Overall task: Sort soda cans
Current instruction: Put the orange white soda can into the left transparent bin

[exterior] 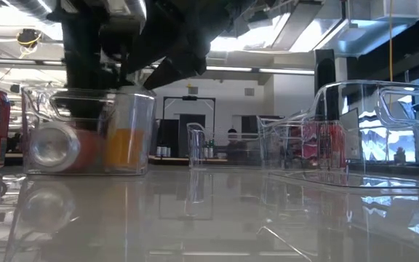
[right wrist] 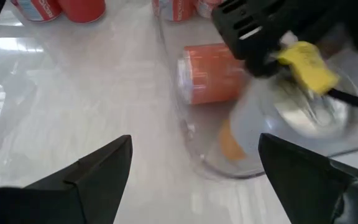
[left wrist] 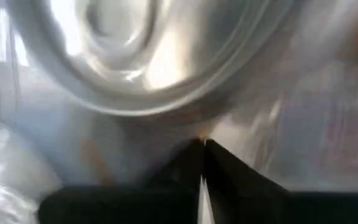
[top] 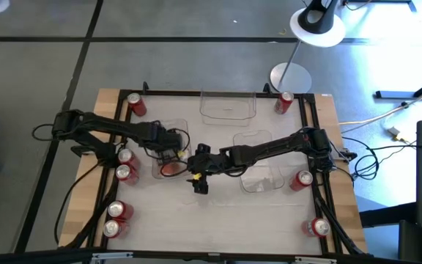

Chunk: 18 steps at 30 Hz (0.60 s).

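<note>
Seemingly light, slick and easily dented, the orange cylindrical soda can (right wrist: 209,73) lies sideways in the clear plastic bin (top: 168,129) (grip mid-body); left gripper (left wrist: 202,163) pinched empty, right gripper (right wrist: 194,165) wide.

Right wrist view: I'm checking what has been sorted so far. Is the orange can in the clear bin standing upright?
No: the orange can lies on its side inside the clear bin, its silver end facing sideways.
</note>
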Available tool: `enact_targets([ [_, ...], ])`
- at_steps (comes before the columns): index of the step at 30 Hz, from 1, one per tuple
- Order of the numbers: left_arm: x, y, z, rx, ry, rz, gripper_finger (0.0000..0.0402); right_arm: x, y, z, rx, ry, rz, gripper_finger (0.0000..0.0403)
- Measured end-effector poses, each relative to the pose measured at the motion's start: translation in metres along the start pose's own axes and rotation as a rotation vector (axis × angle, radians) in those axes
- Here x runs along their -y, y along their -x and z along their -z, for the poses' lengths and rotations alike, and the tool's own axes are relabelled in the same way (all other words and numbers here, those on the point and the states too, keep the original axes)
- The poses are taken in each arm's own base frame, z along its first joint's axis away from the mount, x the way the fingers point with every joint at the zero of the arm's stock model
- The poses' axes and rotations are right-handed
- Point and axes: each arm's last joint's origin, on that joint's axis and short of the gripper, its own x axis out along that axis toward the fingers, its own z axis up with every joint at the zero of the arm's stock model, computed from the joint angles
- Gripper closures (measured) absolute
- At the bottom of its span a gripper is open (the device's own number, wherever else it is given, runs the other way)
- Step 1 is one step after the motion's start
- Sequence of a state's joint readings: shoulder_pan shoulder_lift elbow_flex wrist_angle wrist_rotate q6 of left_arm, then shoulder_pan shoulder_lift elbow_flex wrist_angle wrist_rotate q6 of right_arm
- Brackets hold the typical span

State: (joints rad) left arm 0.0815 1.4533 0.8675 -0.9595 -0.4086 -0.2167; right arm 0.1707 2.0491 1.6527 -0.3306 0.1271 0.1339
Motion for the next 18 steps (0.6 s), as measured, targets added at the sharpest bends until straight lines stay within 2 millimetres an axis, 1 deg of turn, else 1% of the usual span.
enact_targets([
  [2, 0.001, -0.002, -0.001, -0.002, -0.042, 0.017, 0.0398, -0.001, 0.000, 0.000, 0.000, 0.002, -0.003, 0.0056],
  [8, 0.003, -0.018, 0.005, -0.017, -0.029, 0.020, 0.0398, -0.006, 0.001, -0.001, 0.019, 0.009, -0.011, 0.0056],
  [13, 0.003, -0.014, 0.006, -0.012, -0.058, 0.091, 0.0398, -0.009, 0.001, -0.002, 0.028, 0.017, -0.012, 0.0056],
  [18, 0.000, -0.002, 0.009, 0.029, -0.095, 0.196, 0.0400, -0.009, 0.001, -0.002, 0.030, 0.019, -0.008, 0.0056],
])
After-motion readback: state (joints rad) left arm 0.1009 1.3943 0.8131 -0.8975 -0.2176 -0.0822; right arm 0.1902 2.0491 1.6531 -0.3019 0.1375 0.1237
